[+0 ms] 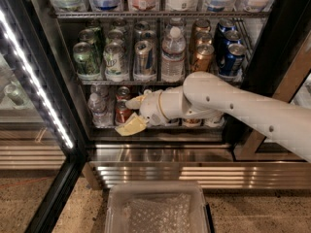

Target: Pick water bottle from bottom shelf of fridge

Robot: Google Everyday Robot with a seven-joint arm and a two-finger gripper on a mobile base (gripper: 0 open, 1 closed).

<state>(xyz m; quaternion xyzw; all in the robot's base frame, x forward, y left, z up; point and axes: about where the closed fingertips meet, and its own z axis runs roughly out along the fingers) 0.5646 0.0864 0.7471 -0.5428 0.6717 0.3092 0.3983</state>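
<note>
On the bottom shelf point(194, 134), the water bottle point(98, 109) stands beside a red can point(120, 109) — gripper point(125, 116) spread wide at that can.

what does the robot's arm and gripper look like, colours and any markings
The arm is a smooth, rounded white shell in thick segments, with small dark dots and no cables showing. The gripper, at the front of the bottom shelf, has two pale yellow paddle-like fingers.

White arm point(243, 106) reaches in from the right; gripper point(131, 114) left of centre, fingers point(130, 127) spread apart.
</note>
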